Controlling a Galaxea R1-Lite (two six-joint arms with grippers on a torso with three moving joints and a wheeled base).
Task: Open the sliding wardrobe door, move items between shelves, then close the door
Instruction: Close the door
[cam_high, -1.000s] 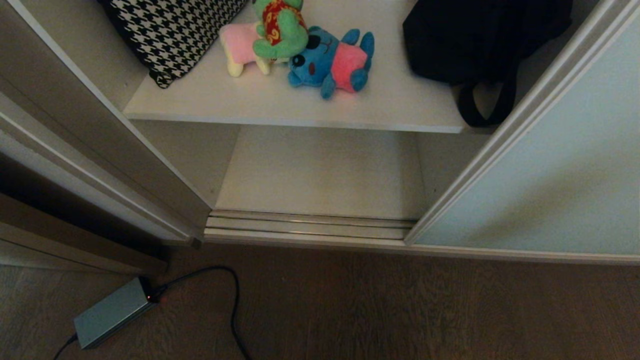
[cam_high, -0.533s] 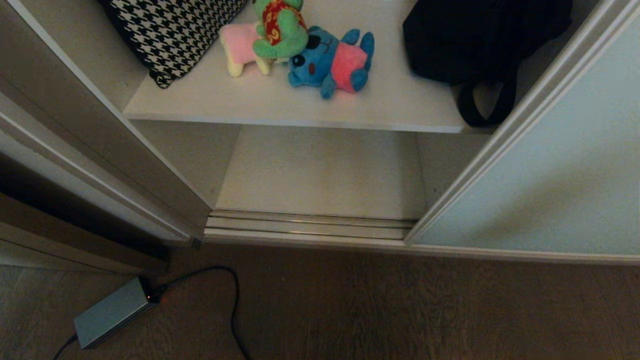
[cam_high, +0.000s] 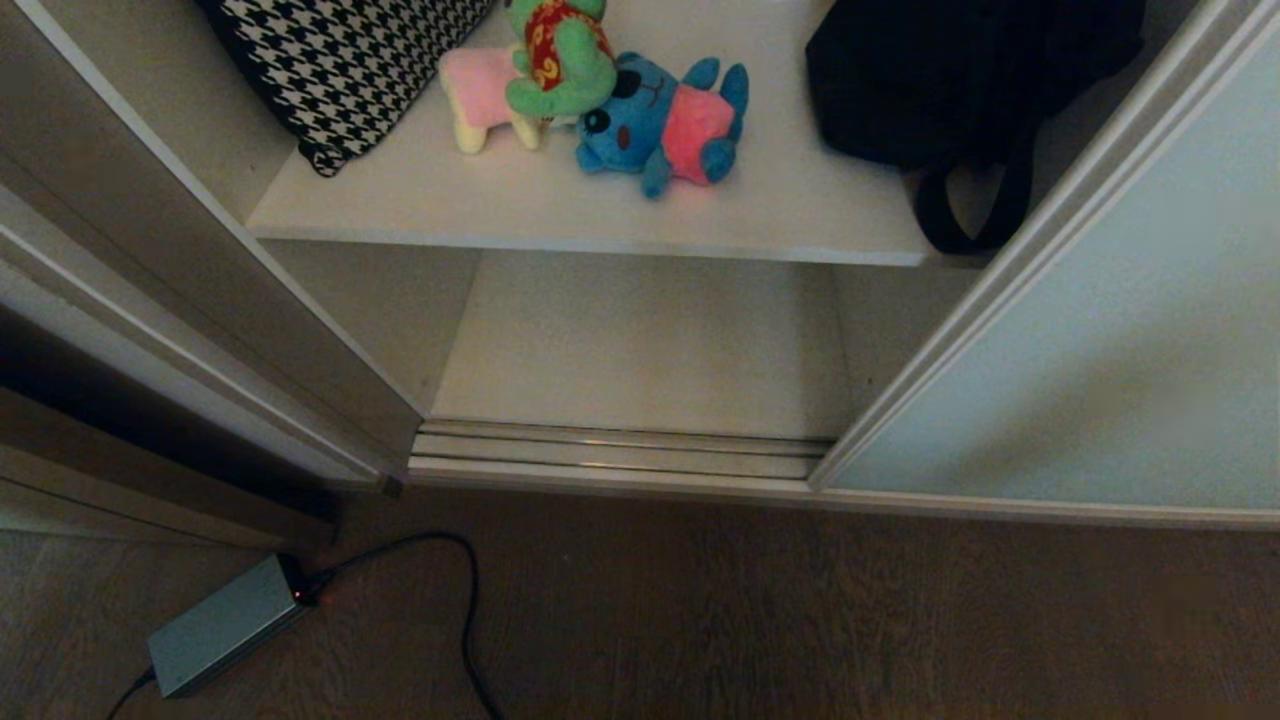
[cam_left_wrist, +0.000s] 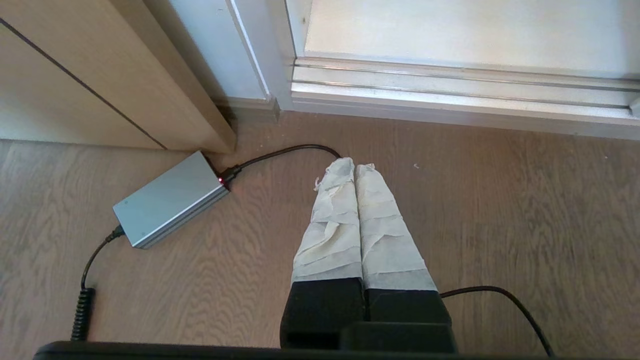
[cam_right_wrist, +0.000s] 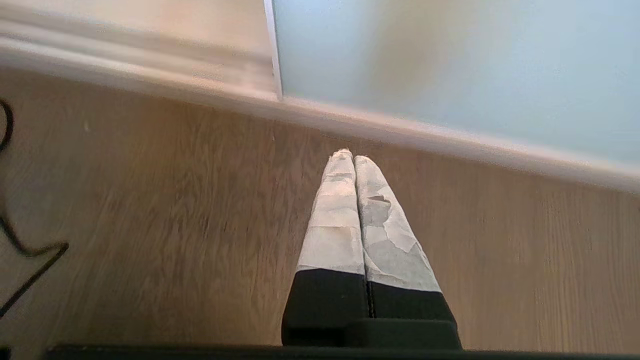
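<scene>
I see the sliding wardrobe door (cam_high: 1100, 330), a frosted pale blue-green glass panel in a slim off-white frame, pushed to the right so the opening is clear for reaching in. On the off-white upper shelf (cam_high: 560, 215) lie the items: a blue plush toy with a pink back (cam_high: 665, 122) and a pale yellow plush with a pink part (cam_high: 480, 95), with a green plush in a red patterned top (cam_high: 558, 55) leaning over them. A houndstooth cushion (cam_high: 340, 60) sits to their left, a black bag (cam_high: 960, 80) to their right. The beige lower shelf (cam_high: 640, 345) is bare, which I judge is where the toys should go.

My left gripper (cam_left_wrist: 355, 167) hangs clenched and holding nothing over the brown wood-grain floor (cam_left_wrist: 500, 210), near a grey power adapter (cam_left_wrist: 167, 200). My right gripper (cam_right_wrist: 348, 156) is likewise clenched and holding nothing, low beside the door's bottom rail.
</scene>
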